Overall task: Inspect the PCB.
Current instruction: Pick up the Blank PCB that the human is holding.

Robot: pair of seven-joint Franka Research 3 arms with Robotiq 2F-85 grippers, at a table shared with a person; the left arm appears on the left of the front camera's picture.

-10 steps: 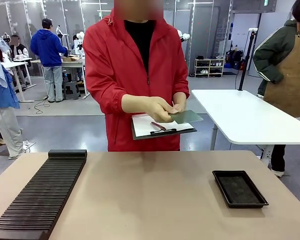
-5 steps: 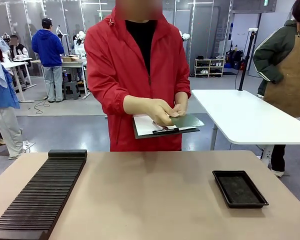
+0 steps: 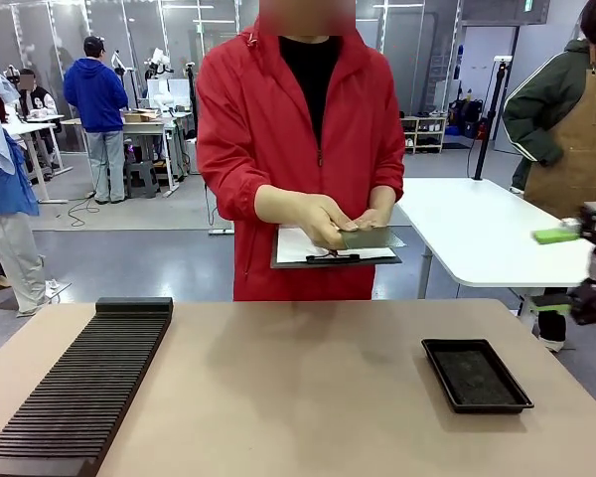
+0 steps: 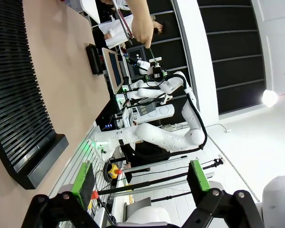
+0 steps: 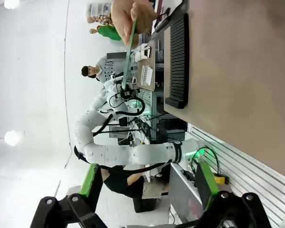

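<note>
Green PCB [image 3: 370,238] sits in the person's fingers [image 3: 328,224], just above a clipboard [image 3: 303,246] that the person holds past the far edge of the bench [image 3: 298,397]. I see my left hand [image 4: 140,178] wide open with nothing in it. My right hand [image 5: 147,183] is wide open too, and bare. A black tray [image 3: 475,375] lies on the bench's right side, a long black ribbed rack [image 3: 89,388] on its left.

Lab or workshop hall: bare grey floor [image 3: 129,260], long white table [image 3: 477,234], cluttered benches [image 3: 144,126] at the back, glazed partitions [image 3: 70,35], rack [image 3: 422,134] of gear by the wall, cable [image 3: 79,211] trailing loose, people [image 3: 97,94] standing at work, one in a brown apron [image 3: 581,149].
</note>
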